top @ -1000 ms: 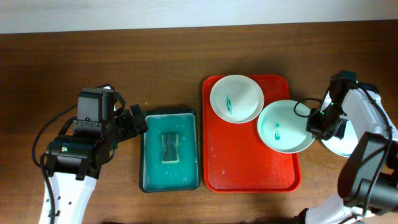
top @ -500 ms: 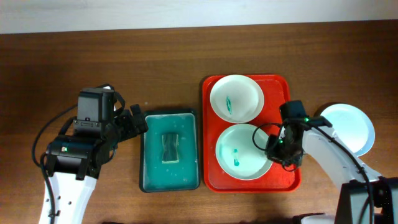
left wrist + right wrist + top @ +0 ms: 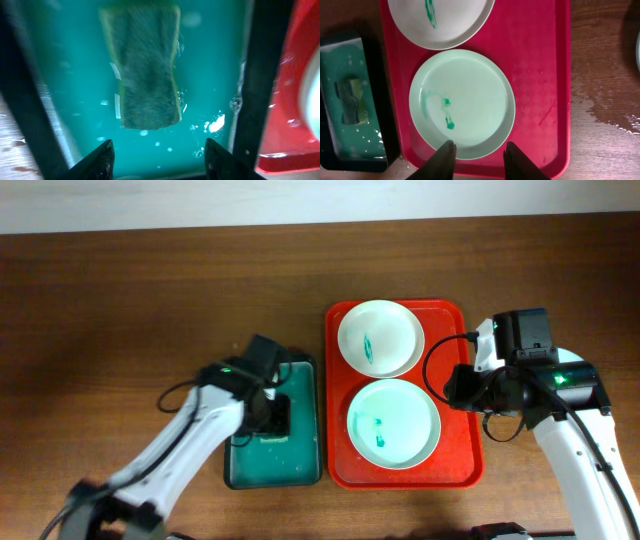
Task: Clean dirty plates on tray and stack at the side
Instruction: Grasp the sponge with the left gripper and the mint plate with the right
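Here's the red tray sitting on the wooden table, and both dirty plates are on it. The white plate fills the tray's back half and carries a green streak. The pale green plate fills the front half, its back rim tucked just under the white one's edge, with a green smear left of its middle. Just left of the tray, close alongside it, sits the dark-rimmed basin full of teal water, and the sponge lies flat in that water, around the basin's middle. The left gripper is right down over the basin. Its fingers are spread wide with nothing between them, and the sponge lies just beyond the tips, not touched. On the other side, the right arm stands off the tray's right edge, and the right gripper hangs over the tray's right side, by the right rim of the green plate. Its jaws are parted and empty, and the tips don't touch that rim. Right of the tray, a wet patch shines on the wood.
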{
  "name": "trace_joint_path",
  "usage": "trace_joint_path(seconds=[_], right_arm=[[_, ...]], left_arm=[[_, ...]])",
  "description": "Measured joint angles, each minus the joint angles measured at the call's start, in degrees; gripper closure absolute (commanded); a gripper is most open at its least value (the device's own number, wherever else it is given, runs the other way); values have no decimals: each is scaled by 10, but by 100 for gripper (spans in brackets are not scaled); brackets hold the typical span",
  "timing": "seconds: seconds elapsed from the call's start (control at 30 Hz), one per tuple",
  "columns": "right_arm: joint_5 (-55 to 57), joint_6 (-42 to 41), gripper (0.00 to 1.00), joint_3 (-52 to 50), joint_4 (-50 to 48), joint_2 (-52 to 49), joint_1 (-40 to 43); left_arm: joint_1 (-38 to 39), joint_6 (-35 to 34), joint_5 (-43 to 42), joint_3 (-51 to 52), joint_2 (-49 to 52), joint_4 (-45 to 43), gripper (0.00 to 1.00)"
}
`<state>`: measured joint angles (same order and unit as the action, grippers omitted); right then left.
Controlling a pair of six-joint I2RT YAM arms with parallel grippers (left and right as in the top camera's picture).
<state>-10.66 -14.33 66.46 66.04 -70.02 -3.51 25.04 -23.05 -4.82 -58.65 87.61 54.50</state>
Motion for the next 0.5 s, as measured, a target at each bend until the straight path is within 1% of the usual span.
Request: trace_joint_path(seconds=[0.03, 0.13, 0.17, 0.2, 0.27, 0.33, 0.37, 0.4, 0.43, 0.47, 0.5], right_arm=[[0, 0, 66, 0, 0, 0, 0], [0, 0, 67, 0, 5, 0, 0], [0, 0, 67, 0, 6, 0, 0], [0, 0, 68, 0, 7, 0, 0], [0, 0, 68, 0, 7, 0, 0], [0, 0, 68, 0, 9, 0, 0], [0, 0, 69, 0, 11, 0, 0], [0, 0, 70, 0, 12, 0, 0], [0, 0, 71, 0, 12, 0, 0], [0, 0, 71, 0, 12, 0, 0], [0, 0, 71, 0, 13, 0, 0]], left_arm=[[18, -6, 0, 1, 36, -1, 57], [23, -36, 3, 2, 105, -25, 74], [23, -40, 3, 2, 118, -39, 85], [23, -43, 3, 3, 130, -53, 100], [23, -48, 5, 3, 140, -67, 100], [23, -49, 5, 2, 141, -59, 100], [23, -49, 5, -3, 141, -45, 86], [23, -49, 5, -13, 142, -19, 74], [23, -48, 3, -31, 142, 16, 44], [23, -47, 3, -60, 142, 39, 32], [23, -44, 12, -87, 141, 55, 30]])
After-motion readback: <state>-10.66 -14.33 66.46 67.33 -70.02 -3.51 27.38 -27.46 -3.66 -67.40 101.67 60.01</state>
